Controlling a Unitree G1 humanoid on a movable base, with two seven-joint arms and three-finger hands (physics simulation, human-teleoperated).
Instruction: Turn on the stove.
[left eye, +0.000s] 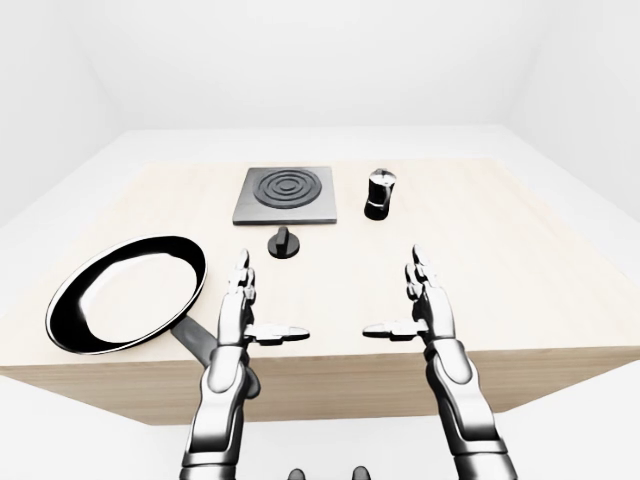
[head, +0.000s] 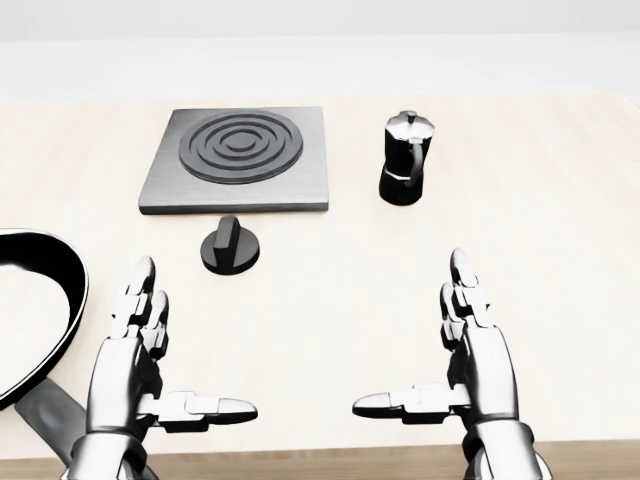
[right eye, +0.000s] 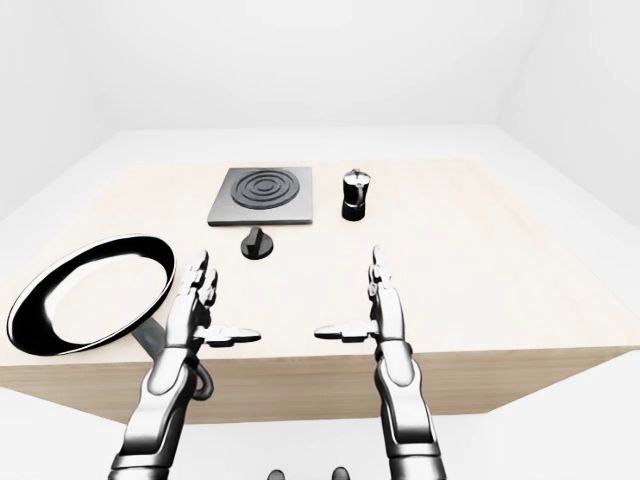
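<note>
A pale wooden bench (left eye: 520, 250) carries a dark square stove (head: 238, 160) with raised concentric rings, lying toward the top of the head view, left of centre. Just below its lower edge, apart from it, sits a round black knob (head: 230, 246) with a raised bar across the top. To the right of the stove stands a small black and silver coffee pot (head: 405, 160), upright and clear of the plate. At the left of the left-eye view a black frying pan (left eye: 128, 293) with a pale inside rests near the bench's edge, its handle running down toward the left arm.

Both hands hover over the lower part of the bench, grasping nothing. The left hand (head: 140, 365) is released, fingers straight and pointing up the view, thumb stretched inward to the right. The right hand (head: 470, 365) mirrors it, fingers straight and thumb stretched to the left. The knob lies above and between them, nearer the left hand, well apart from both.
</note>
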